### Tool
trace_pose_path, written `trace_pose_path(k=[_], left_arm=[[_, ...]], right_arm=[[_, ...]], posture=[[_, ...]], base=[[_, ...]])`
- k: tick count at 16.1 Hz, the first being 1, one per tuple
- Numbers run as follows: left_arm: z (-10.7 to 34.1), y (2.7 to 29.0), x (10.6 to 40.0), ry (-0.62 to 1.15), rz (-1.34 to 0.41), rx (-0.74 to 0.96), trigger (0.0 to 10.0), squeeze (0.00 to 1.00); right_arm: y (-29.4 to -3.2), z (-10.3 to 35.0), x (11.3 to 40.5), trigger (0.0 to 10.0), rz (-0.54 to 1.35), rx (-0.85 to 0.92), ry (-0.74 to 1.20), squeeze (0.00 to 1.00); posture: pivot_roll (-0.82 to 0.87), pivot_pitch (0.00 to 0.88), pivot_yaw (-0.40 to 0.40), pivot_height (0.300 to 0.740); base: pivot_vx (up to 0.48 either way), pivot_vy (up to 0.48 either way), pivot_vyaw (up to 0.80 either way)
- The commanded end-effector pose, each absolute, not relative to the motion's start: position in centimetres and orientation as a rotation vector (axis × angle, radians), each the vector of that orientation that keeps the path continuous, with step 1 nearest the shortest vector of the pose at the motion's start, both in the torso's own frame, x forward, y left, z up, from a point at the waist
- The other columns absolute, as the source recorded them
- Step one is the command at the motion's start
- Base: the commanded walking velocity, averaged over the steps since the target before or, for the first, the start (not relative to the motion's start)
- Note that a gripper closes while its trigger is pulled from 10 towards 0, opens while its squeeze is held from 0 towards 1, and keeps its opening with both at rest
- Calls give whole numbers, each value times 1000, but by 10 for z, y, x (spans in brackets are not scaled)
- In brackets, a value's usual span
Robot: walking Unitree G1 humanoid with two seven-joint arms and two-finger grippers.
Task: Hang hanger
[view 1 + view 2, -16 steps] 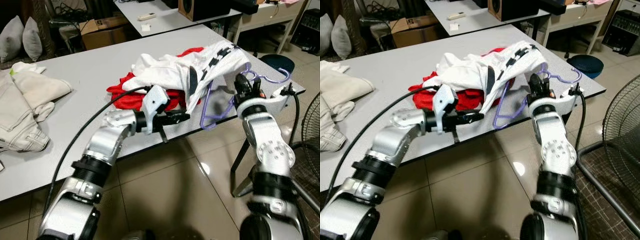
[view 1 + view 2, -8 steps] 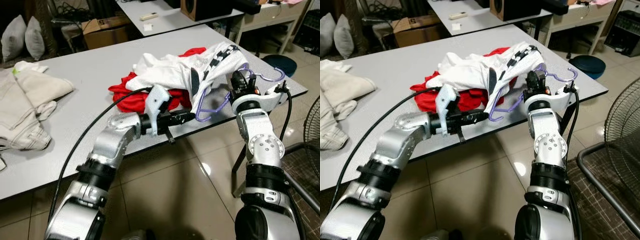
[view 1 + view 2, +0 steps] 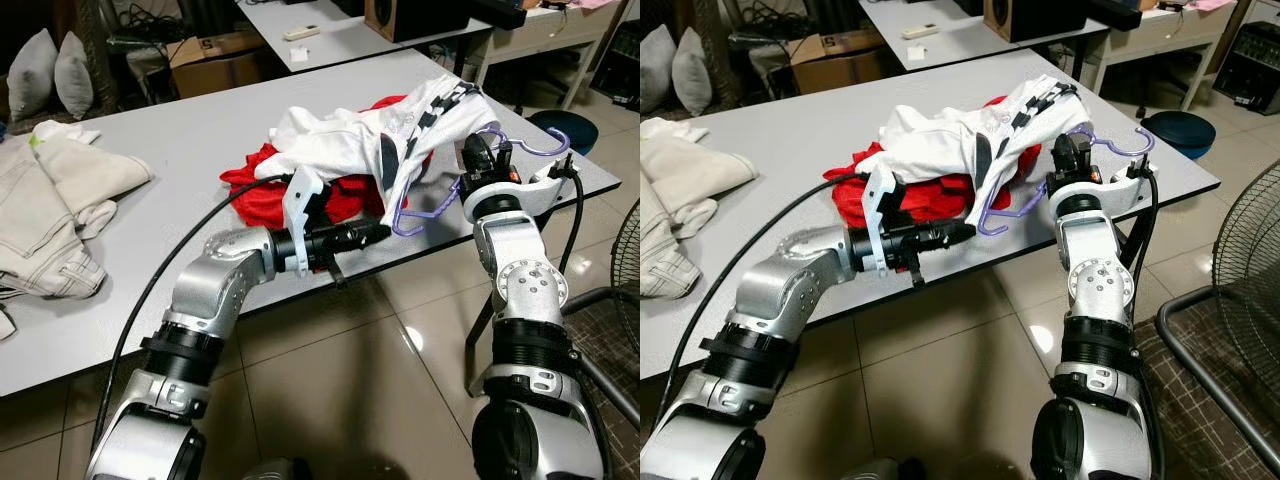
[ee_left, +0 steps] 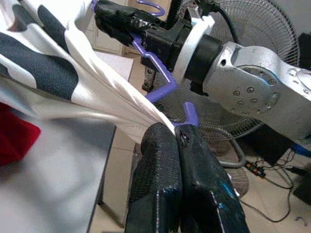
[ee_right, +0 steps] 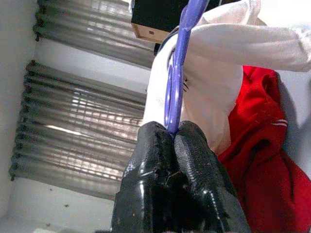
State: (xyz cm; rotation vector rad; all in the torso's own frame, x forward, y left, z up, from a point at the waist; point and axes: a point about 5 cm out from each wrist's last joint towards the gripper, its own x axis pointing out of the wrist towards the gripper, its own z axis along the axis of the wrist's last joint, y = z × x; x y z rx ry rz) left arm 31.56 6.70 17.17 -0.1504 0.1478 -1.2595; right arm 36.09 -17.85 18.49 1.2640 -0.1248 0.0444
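A purple plastic hanger point(image 3: 422, 210) sits partly inside a white shirt with black checks point(image 3: 340, 145) at the grey table's point(image 3: 180, 150) near right edge. My right gripper point(image 3: 475, 155) is shut on the hanger just below its hook point(image 5: 177, 73). The shirt lies over a red garment point(image 3: 255, 190). My left gripper point(image 3: 380, 232) reaches along the table's front edge. It is shut on the shirt's hanging hem point(image 4: 146, 114), right beside the hanger's lower end point(image 4: 189, 114).
Beige clothes point(image 3: 50, 210) lie on the table's left part. A standing fan point(image 3: 1240, 250) is on the floor to the right, and a blue round stool point(image 3: 565, 128) beyond the table corner. A second table point(image 3: 340, 35), a cardboard box point(image 3: 205, 60) and pillows point(image 3: 50, 85) stand behind.
My right gripper has moved the hanger a little. The left gripper's tip has closed in on the shirt's hem.
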Motion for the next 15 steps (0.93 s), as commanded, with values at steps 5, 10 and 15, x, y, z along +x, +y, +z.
trace_pose_path(k=[5,10,15], left_arm=[[175,51,294,174,-1443,-192,0,0],[189,37,288,138,-1471,-257,0,0],[192,9,272,153,-1554,-261,0,0]], right_arm=[[-205,203,369,10000,-75,1266,-261,0],[-206,200,373,10000,-108,1249,-254,0],[-199,202,378,10000,-130,1272,-254,0]], posture=[[-87,0,118,740],[-87,0,117,740],[-89,0,122,740]], base=[[0,0,0],[0,0,0],[0,0,0]])
